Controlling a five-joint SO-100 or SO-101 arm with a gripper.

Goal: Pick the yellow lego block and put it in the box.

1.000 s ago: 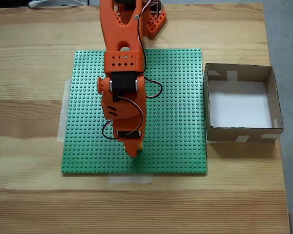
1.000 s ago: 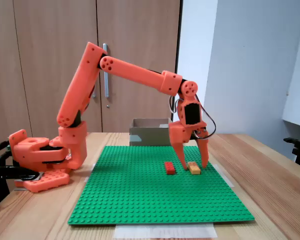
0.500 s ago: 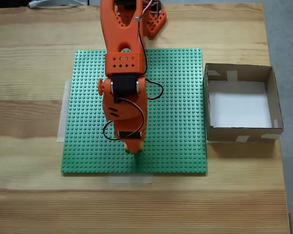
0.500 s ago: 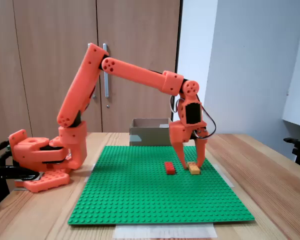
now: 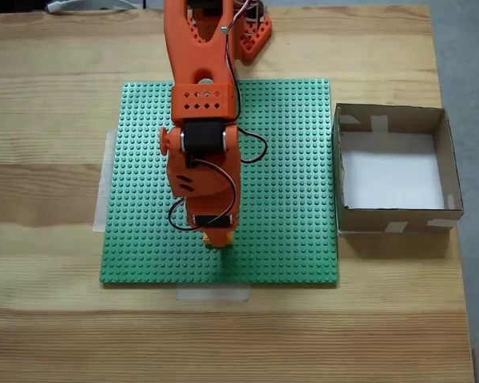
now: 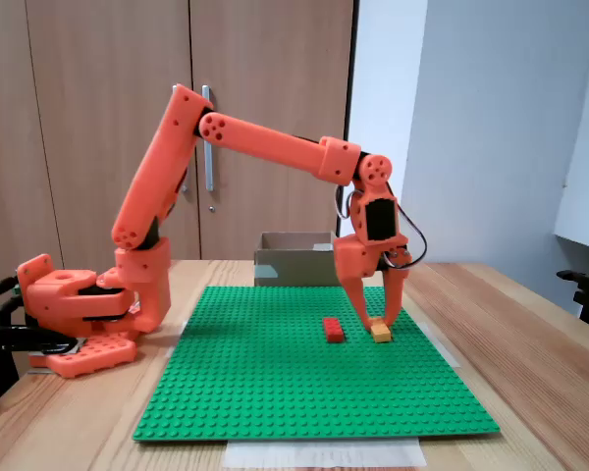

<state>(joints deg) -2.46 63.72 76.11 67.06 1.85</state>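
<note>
Fixed view: green baseplate (image 6: 304,373) on wooden table (image 6: 530,343), fingers (image 6: 376,323) clamped on yellow lego block (image 6: 381,334).

A green studded baseplate (image 5: 287,159) lay flat on a pale wooden table (image 5: 56,96), with strips of pale tape (image 5: 212,293) showing at its edges. In the side-on fixed view a small red brick (image 6: 333,330) sat on the baseplate (image 6: 275,392). Behind the table (image 6: 530,343) stood wooden cupboard doors (image 6: 88,118) with a metal handle (image 6: 208,147), beside a white wall (image 6: 491,128)
</note>
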